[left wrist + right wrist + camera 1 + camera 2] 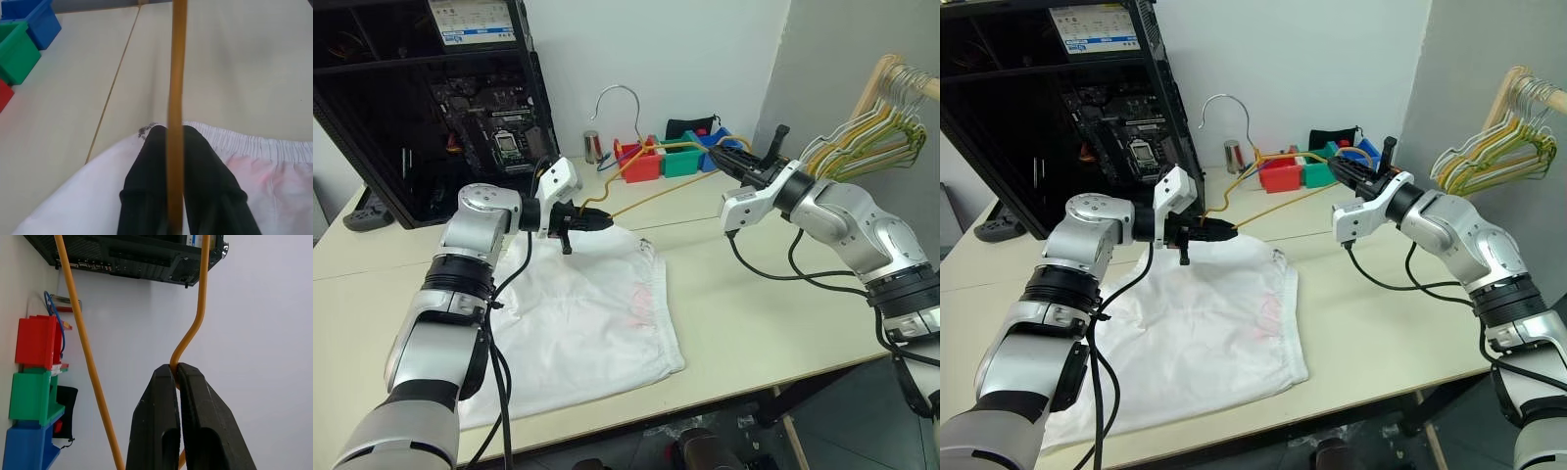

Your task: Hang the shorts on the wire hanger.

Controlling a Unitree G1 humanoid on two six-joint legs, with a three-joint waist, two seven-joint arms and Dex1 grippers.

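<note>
Hanger work is the step in hand. In the left eye view, the wire hanger (656, 191) is held up in the air by 2 pincers. The left gripper (597, 221) is closed on 1 end of the yellow wire, and the right gripper (722, 158) is closed on the other end. The shorts (582, 318) lie flat on the table (764, 313), just under the left gripper and reaching back toward the robot, well apart from the right gripper. No part of the shorts is on the wire yet. Next, as a guess, the wire must be brought down to the waistband and slid in, so 1 pincer may have to let go and lift the cloth.

In the right eye view, red, green and blue bins (1307, 173) are seen just behind the right gripper. A computer case (1067, 108) stands behind the left gripper. A bunch of other hangers (1494, 152) hangs beyond the right arm and could be bumped.

In the left wrist view, the black fingers (203, 166) are pressed on the wire, with the white waistband just past them.

In the right wrist view, the fingers (156, 421) are squeezed on a bend of the wire.
</note>
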